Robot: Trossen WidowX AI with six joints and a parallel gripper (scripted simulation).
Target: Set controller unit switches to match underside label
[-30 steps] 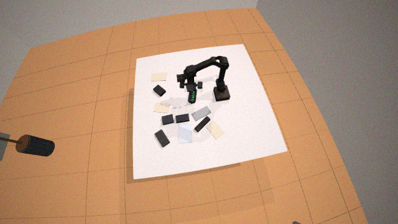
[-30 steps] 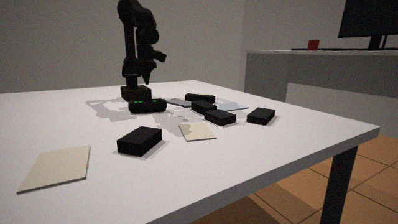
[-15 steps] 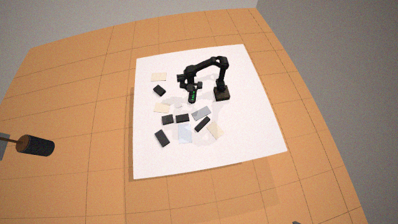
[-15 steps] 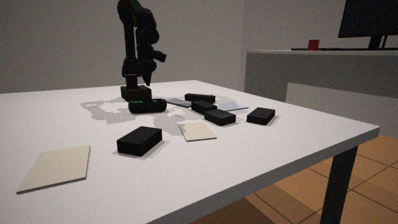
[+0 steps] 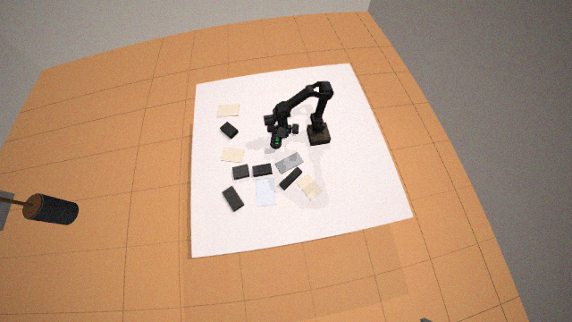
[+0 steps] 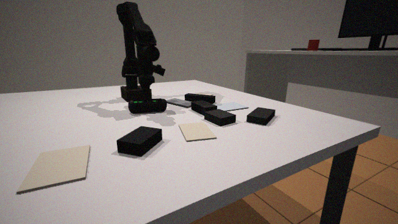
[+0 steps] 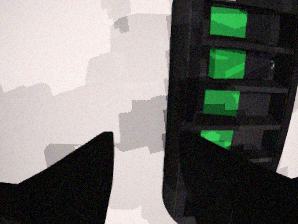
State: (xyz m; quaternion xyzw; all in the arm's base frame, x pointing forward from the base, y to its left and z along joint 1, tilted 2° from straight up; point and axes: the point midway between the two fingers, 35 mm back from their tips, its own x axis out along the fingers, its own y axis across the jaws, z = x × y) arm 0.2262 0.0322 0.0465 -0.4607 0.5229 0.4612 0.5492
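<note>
Black, angular gripper jaws [image 5: 278,139], partly open and holding nothing, hang over one long side of our dark grey, green-switched controller unit [image 5: 275,145] [image 6: 147,106] [image 7: 178,100], its switch row running past them.

Partly open end effector [image 5: 281,133] [image 7: 147,141], arm bent downward.
</note>
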